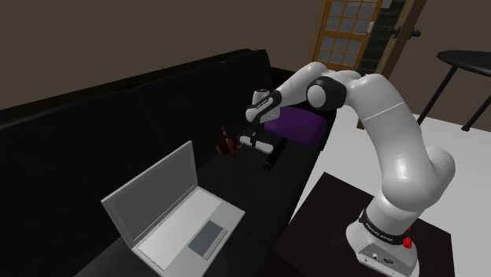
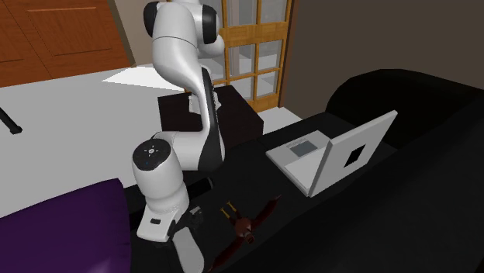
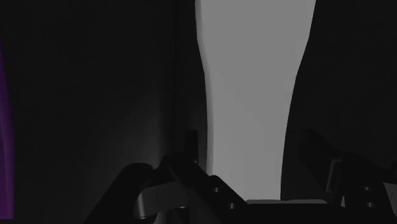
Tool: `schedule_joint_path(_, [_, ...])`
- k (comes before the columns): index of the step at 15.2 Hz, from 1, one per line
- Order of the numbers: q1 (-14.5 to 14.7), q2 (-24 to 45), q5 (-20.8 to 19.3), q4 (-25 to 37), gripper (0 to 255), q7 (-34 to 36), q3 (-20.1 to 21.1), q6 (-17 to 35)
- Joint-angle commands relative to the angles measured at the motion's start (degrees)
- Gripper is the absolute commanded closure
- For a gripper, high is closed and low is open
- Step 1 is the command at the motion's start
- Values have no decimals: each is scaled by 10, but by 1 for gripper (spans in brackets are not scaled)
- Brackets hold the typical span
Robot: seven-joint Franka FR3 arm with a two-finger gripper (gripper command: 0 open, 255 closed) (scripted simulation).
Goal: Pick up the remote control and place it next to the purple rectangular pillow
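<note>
The remote control [image 1: 271,160], a pale grey bar, lies on the seat of the black sofa [image 1: 94,118]. It is right under the hand [image 1: 257,145]. Nothing grips it.

The hand hangs low over the seat. Seen along the wrist, its two black fingers are spread with nothing clasped between them. The pale grey remote control lies between dark surfaces ahead of them.

The purple pillow [image 1: 299,126] sits just past the hand, leaning against the sofa's back and near the remote control. On the hand's other side, close by, lies a small brown object [image 1: 228,146]; I cannot make out what it is. Beyond that, well apart from the hand, an open grey laptop [image 1: 169,208] stands on the seat with its screen raised.

The white arm [image 1: 393,149] arches over from the stand to reach all this. Behind the arm is a wooden door with glass panes [image 1: 346,31].
</note>
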Motion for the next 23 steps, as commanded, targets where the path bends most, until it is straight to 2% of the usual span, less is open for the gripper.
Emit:
schedule_joint_path(1, [0, 4, 0, 1, 255, 0, 0, 3])
schedule_joint_path(7, [0, 4, 0, 1, 255, 0, 0, 3])
schedule_joint_path(8, [1, 3, 0, 1, 0, 1, 0, 2])
schedule_joint_path(13, [0, 4, 0, 1, 0, 0, 0, 3])
schedule_joint_path(17, [4, -54, -3, -21, 0, 2, -4, -33])
schedule_joint_path(23, [4, -54, -3, -21, 0, 2, -4, -33])
